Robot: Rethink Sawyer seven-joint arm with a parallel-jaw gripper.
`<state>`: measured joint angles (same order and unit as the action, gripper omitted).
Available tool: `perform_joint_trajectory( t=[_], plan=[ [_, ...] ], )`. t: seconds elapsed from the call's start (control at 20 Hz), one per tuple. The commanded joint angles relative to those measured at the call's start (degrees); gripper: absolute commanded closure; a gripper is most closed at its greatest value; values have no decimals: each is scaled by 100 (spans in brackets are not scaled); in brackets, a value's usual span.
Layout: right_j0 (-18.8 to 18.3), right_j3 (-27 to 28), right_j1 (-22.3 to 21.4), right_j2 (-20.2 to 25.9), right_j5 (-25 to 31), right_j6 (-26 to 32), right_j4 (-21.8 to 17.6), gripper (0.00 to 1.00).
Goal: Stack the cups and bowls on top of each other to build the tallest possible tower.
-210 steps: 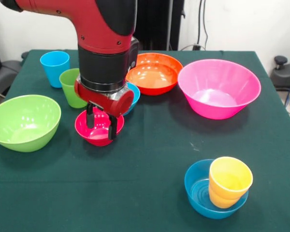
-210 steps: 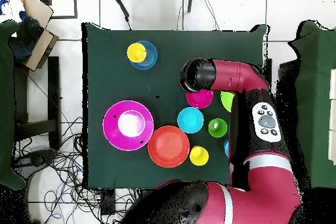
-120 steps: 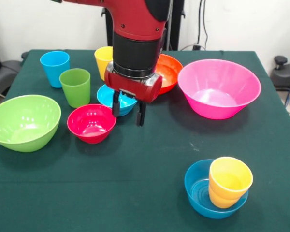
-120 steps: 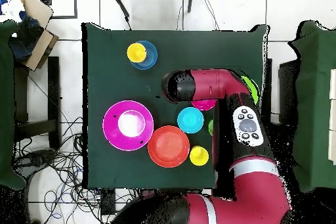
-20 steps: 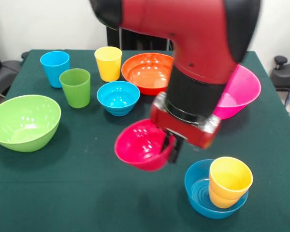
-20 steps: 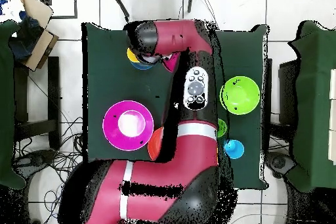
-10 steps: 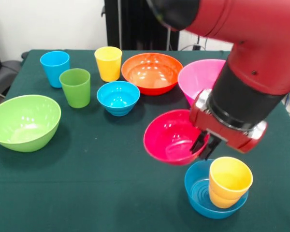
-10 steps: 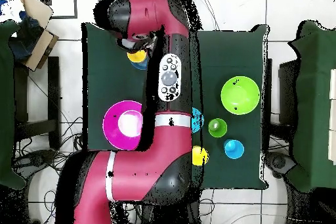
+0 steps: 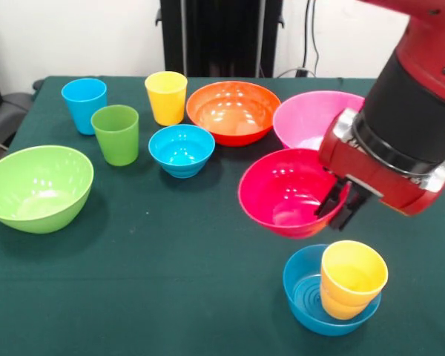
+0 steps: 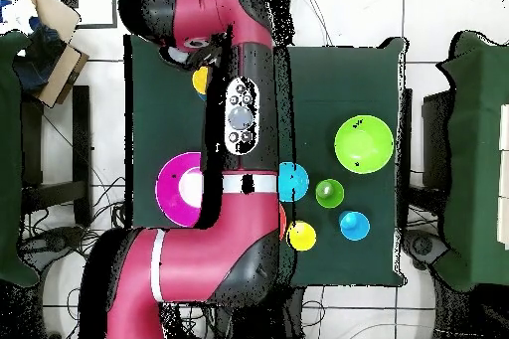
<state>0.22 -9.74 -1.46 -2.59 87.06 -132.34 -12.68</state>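
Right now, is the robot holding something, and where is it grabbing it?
Yes. The tool pinches the red bowl by its rim, on the side nearest the arm, holding it tilted above the table.

No legible text, labels, brand marks, numbers or signs in either view. The button panel (image 10: 239,121) on the arm shows only blank round buttons; any markings on them are too small to read.
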Motion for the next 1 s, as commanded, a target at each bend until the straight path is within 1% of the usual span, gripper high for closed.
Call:
perform_joint_trajectory(
  t=[0.05, 0.1, 0.35, 1.0],
  plan=[
    [122, 227, 339, 522, -124, -1704, 77, 100],
    [130, 279, 408, 611, -170, -1749, 105, 100],
    [223, 506, 633, 582, -213, -2044, 73, 100],
    [402, 748, 832, 376, 11, -2503, -27, 100]
  ],
)
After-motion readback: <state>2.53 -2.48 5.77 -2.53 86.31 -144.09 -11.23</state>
